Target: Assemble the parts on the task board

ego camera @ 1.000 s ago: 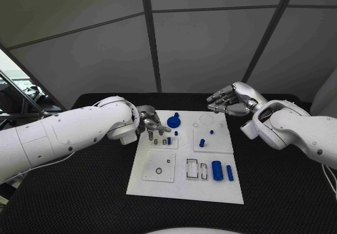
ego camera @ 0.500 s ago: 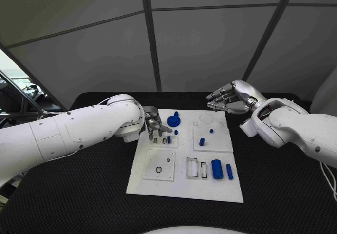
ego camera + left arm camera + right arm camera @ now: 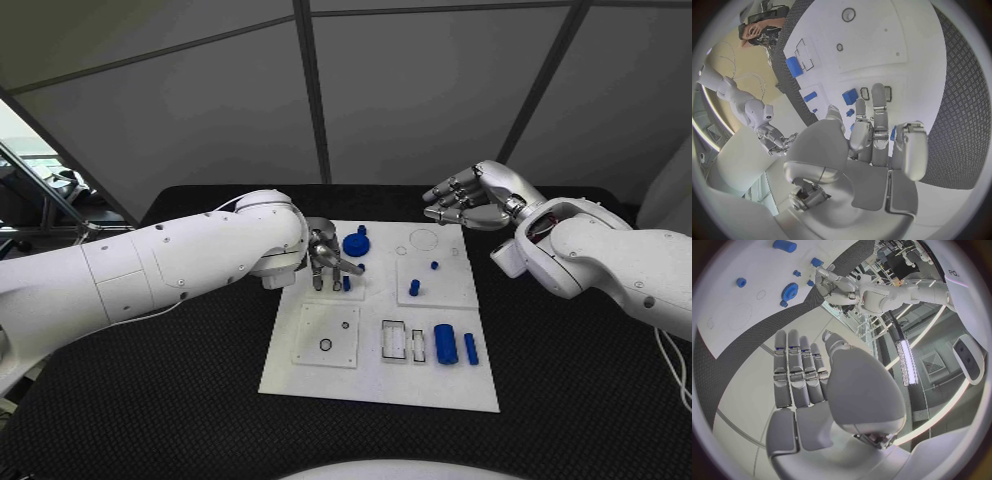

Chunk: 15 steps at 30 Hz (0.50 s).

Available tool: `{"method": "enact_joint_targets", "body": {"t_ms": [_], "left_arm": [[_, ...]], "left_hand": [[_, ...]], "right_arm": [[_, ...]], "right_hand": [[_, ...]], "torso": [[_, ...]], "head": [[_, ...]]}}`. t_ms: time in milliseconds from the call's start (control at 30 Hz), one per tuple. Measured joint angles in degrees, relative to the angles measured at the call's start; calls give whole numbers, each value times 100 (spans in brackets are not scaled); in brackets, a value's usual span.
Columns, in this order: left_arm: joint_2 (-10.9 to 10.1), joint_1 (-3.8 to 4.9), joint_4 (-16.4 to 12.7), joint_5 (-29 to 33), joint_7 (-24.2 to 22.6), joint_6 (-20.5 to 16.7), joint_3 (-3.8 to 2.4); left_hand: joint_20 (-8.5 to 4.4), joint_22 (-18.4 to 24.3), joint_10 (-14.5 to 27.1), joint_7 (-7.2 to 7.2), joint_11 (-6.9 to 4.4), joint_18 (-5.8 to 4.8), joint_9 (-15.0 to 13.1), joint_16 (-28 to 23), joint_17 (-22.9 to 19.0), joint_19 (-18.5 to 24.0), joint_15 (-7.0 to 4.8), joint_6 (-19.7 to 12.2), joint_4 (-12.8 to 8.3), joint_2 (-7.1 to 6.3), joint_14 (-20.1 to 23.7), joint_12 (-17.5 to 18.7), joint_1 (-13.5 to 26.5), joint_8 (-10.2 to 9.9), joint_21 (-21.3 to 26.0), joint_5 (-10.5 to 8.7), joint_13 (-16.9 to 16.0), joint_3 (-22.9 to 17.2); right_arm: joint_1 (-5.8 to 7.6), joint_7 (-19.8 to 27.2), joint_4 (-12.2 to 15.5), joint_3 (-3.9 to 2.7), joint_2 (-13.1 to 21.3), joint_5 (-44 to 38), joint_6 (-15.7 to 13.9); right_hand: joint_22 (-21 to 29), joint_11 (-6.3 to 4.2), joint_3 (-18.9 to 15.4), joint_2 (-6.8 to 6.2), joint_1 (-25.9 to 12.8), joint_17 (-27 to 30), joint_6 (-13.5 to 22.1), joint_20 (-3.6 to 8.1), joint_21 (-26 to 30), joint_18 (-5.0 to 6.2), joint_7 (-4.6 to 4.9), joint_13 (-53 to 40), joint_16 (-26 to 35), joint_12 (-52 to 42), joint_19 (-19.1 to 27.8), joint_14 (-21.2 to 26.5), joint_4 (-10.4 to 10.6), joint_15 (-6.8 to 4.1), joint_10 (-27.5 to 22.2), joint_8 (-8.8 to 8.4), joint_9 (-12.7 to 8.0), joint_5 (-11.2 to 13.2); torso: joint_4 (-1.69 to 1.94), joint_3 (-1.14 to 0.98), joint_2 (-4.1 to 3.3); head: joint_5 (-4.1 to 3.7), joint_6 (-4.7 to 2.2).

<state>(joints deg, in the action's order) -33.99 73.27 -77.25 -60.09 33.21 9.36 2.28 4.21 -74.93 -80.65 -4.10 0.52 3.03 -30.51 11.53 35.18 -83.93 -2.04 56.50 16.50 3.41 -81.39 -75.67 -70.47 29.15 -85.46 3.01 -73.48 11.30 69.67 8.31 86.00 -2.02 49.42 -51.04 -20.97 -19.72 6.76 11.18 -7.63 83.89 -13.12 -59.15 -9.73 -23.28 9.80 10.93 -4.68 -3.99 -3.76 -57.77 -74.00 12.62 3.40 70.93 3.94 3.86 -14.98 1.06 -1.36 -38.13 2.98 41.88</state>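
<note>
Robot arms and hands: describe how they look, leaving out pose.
Both arms are bulky, smooth, glossy white shells with rounded joint housings; a thin white cable runs beside the left arm. The left hand and right hand are silver metal with segmented fingers, dark at the joints, and pale grey palm covers.

Your left hand (image 3: 329,262) blocks the task board's (image 3: 378,385) far-left corner, beside the blue gear (image 3: 356,244). The near half lies open around the blue cylinder (image 3: 444,344).

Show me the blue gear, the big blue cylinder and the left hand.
blue gear (image 3: 356,243), head view, on its round toothed face.
big blue cylinder (image 3: 446,343), head view, middle of its side.
left hand (image 3: 326,262), head view, on its fingers over the board.
</note>
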Motion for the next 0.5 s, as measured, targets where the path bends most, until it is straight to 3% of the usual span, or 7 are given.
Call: {"method": "enact_joint_targets", "body": {"t_ms": [500], "left_arm": [[150,6,164,-14,13,193,28]], "left_hand": [[0,1,-13,0,3,0,-154,-26,55,0,0,-83,-19,1,0,-16,-3,112,0,0,7,13]], "right_arm": [[0,-50,-3,0,-19,-50,5]], "right_hand": [[20,21,0,3,-14,16,8,0,27,0,8,18,0,0,0,19,0,19,-21,0,0,-30]], "torso": [[0,-2,-3]], "head": [[0,42]]}}
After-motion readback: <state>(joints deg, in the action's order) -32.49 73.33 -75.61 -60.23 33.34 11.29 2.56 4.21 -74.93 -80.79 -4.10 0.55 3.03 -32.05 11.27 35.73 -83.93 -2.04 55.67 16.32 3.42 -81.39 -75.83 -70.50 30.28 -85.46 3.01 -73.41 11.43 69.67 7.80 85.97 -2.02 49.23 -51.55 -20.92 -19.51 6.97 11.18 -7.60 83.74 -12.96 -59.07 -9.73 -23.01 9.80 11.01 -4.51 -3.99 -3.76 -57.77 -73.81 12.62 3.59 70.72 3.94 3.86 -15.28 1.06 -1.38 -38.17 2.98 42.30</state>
